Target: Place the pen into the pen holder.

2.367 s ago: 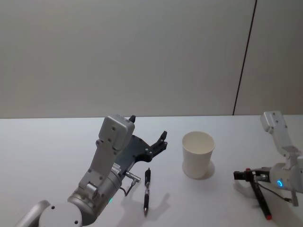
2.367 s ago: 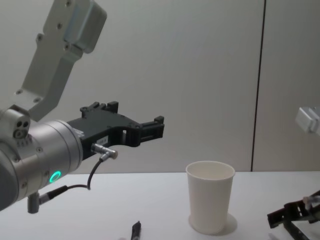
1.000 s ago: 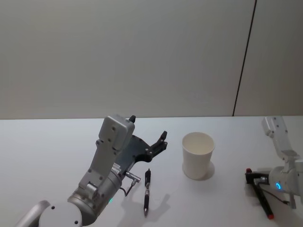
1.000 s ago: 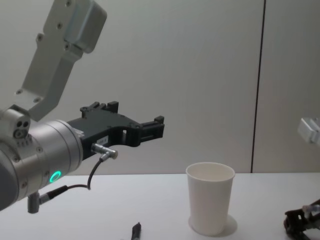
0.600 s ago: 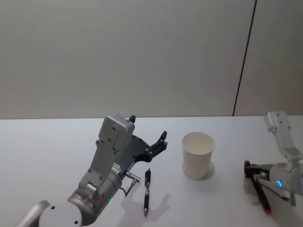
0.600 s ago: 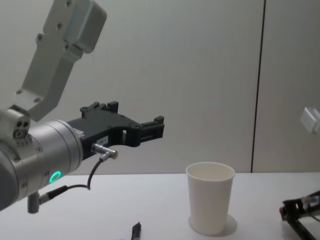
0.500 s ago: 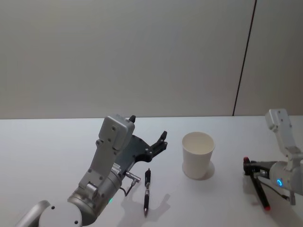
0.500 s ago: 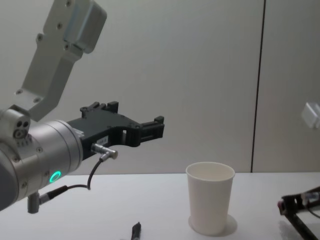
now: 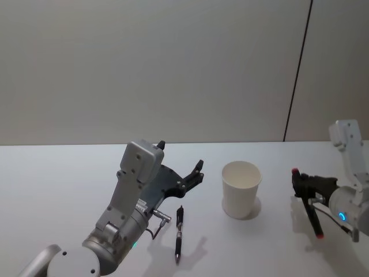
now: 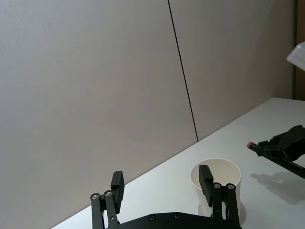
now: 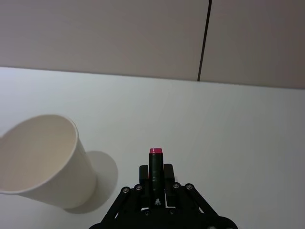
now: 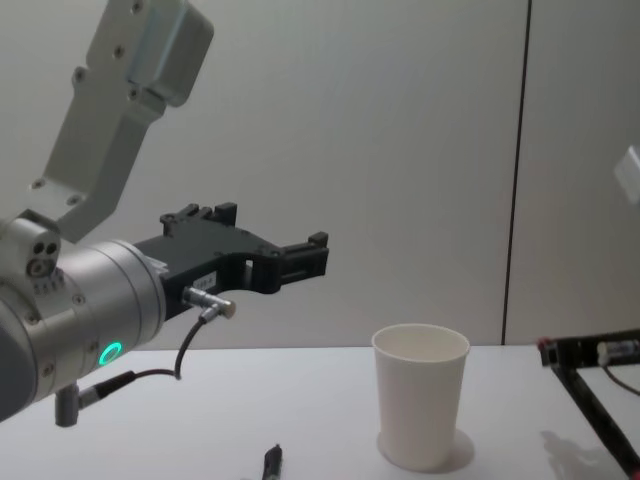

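The right gripper hung above the white surface, clenched on the pen. This was a dark barrel with a red end, tilted, its upper end poking out past the fingers. The pen holder, a white paper cup, stood upright on the surface near that gripper, on the side toward the left arm, and apart from it. It lay between the two grippers. The left gripper hovered with its fingers spread and nothing between them. A second pen, black, lay flat on the surface just below and behind it, nearer the robot. Beyond the surface rose a plain grey-beige wall crossed by one dark vertical seam.
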